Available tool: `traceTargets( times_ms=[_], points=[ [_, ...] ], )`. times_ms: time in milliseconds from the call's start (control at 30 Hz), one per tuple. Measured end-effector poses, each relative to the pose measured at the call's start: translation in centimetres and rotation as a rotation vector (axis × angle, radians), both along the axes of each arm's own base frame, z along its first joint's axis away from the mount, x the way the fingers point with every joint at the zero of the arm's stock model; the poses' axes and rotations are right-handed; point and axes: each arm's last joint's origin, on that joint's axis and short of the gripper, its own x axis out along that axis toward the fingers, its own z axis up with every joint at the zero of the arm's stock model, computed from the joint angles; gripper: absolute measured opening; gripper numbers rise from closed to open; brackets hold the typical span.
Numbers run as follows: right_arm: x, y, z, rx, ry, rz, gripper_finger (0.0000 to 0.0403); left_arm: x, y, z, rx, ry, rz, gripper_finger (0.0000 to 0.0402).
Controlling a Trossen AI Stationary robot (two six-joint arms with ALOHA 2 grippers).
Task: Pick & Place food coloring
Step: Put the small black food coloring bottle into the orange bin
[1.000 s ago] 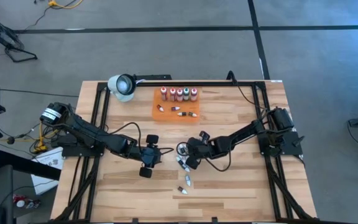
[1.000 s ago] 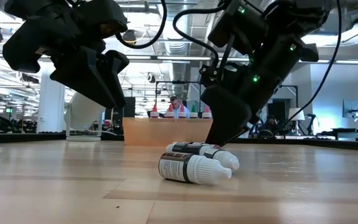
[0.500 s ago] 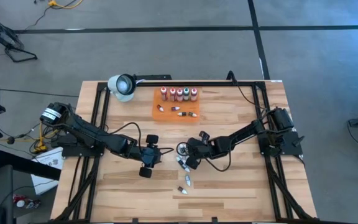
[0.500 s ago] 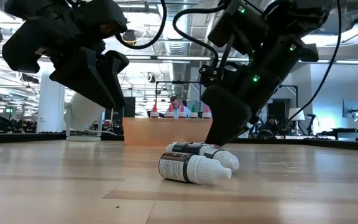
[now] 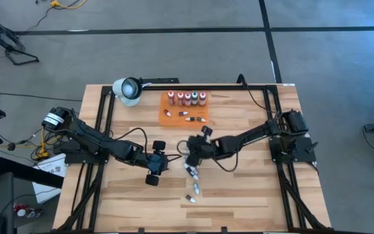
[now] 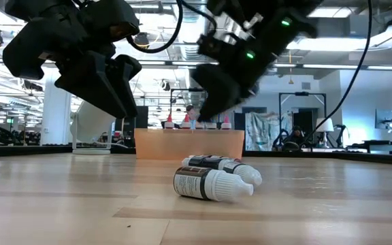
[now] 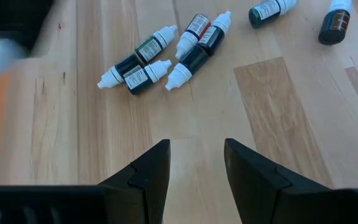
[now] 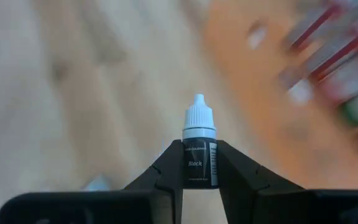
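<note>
Pinching a small dark vial labelled "Black", the right tool was raised above the surface. The vial's long axis ran in line with the fingers, and its white dropper cap pointed away from the wrist, toward the orange tray. In the high view the right tool stood just on the near side of that tray, between the tray and the loose vials.

The orange tray held a row of upright bottles with white caps along its far edge, red and green among them. Four small vials lay on their sides in front of that row.

On the near side of the tray, well apart from it, a cluster of vials lay flat on the surface. Their long axes were roughly parallel and slanted, and their white caps pointed in mixed directions. Two more vials lay beyond the cluster, farther from the tray.

In the low view, two lying vials rested side by side, touching, with their caps pointing to the picture's right.

The left tool hovered beside the cluster with its fingers spread and nothing between them. In the high view the left tool stood to the left of the right tool.
</note>
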Motion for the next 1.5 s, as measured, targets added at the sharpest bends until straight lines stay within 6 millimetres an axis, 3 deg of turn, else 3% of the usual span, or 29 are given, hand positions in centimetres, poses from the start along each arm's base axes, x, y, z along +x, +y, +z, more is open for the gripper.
traceTargets(
  times_ms=[133, 333, 533, 700, 1500],
  points=[
    [1.1, -2.6, 1.6, -0.108, -0.019, -0.072, 0.0068, 0.0, 0.0, 0.0, -0.002, 0.000, 0.002, 0.0146],
    [2.5, -7.0, 4.1, -0.128, -0.061, -0.167, 0.0068, 0.0, 0.0, 0.0, -0.015, 0.000, 0.015, 0.0146],
    [2.1, -10.7, 4.1, -0.088, -0.053, -0.263, 0.0074, 0.0, 0.0, 0.0, -0.015, 0.000, 0.015, 0.0146],
    [1.5, -12.6, 3.6, -0.002, -0.031, -0.303, 0.0088, 0.0, 0.0, 0.0, -0.015, 0.000, 0.016, 0.0146],
    [1.4, -13.3, 3.6, 0.026, -0.030, -0.303, 0.0094, 0.0, 0.0, 0.0, -0.016, -0.001, 0.017, 0.0146]
  ],
)
